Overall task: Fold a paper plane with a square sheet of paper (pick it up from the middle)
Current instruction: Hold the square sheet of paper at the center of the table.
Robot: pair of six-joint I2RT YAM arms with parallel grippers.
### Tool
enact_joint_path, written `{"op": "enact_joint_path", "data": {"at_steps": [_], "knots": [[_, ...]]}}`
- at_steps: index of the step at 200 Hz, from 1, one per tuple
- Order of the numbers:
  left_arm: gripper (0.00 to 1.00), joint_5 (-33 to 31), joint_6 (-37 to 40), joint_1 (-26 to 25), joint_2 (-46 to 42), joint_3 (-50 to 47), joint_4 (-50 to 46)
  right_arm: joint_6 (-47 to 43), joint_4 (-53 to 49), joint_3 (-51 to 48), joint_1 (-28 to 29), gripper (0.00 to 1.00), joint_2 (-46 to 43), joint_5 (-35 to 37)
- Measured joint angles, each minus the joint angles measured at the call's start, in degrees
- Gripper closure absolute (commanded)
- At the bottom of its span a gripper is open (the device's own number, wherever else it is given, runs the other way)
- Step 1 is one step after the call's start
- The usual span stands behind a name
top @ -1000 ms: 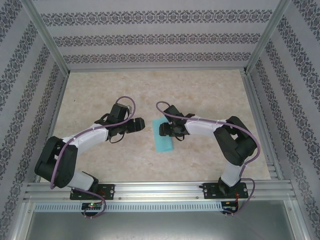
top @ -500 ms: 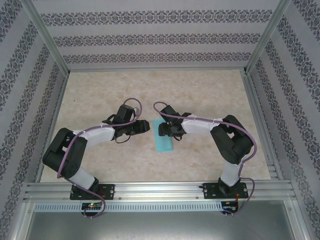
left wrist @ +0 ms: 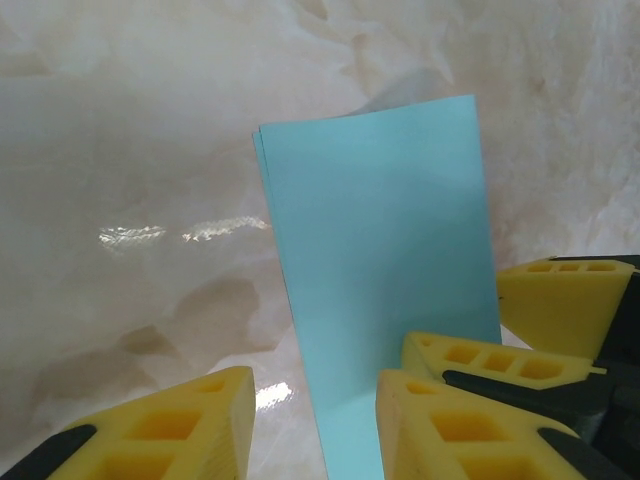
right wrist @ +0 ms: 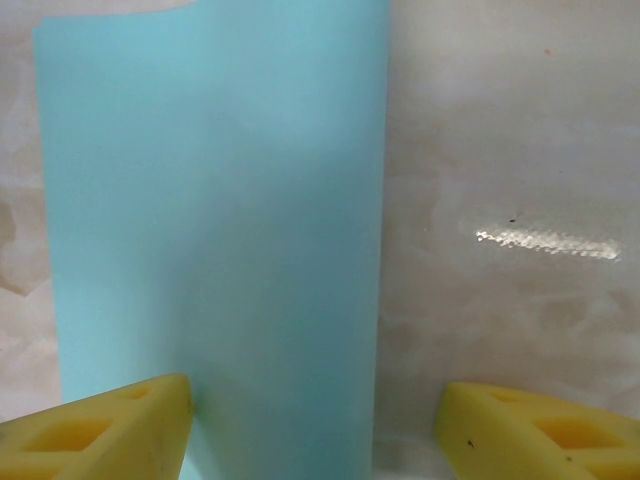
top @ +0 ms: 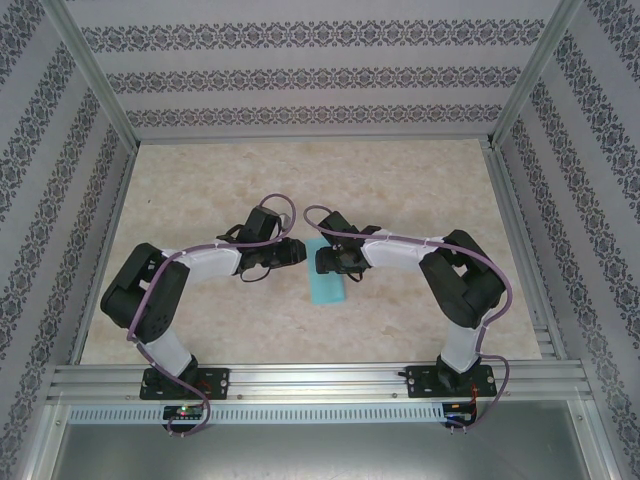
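Note:
The square sheet of paper (top: 327, 288) is teal-blue and lies flat on the table, folded into a narrow two-layer rectangle (left wrist: 380, 250). A paper plane is out of view. My left gripper (top: 297, 251) reaches in from the left at the sheet's far end. Its yellow fingers stand apart, with the sheet's left edge between them (left wrist: 315, 400). My right gripper (top: 321, 260) faces it from the right, open over the same end. One of its fingers rests over the paper and the other over bare table (right wrist: 315, 400). The sheet (right wrist: 210, 220) is flat, not lifted.
The marbled beige tabletop (top: 400, 170) is walled by patterned panels with an aluminium frame (top: 300, 378) at the near edge. The right gripper's yellow fingers (left wrist: 565, 295) show close beside my left gripper.
The left arm has swung right, bringing its gripper up to the sheet's far end, and its jaws have narrowed. The right gripper has stayed almost still, opening slightly.

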Motion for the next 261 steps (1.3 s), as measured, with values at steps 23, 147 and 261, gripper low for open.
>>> {"op": "enact_joint_path", "data": {"at_steps": [23,147,261], "knots": [[0.63,-0.61,0.00,-0.09,0.00,0.04,-0.02,-1.01,-0.70,0.44,0.00,0.32,0.31,-0.02],[0.76,-3.32,-0.04,-0.11,0.11,0.24,-0.81,-2.80,-3.39,2.47,-0.02,0.32,1.75,-0.02],[0.88,1.97,-2.71,-0.17,3.15,0.57,3.43,-1.46,-4.22,3.32,-0.07,0.30,2.43,-0.02]]}}
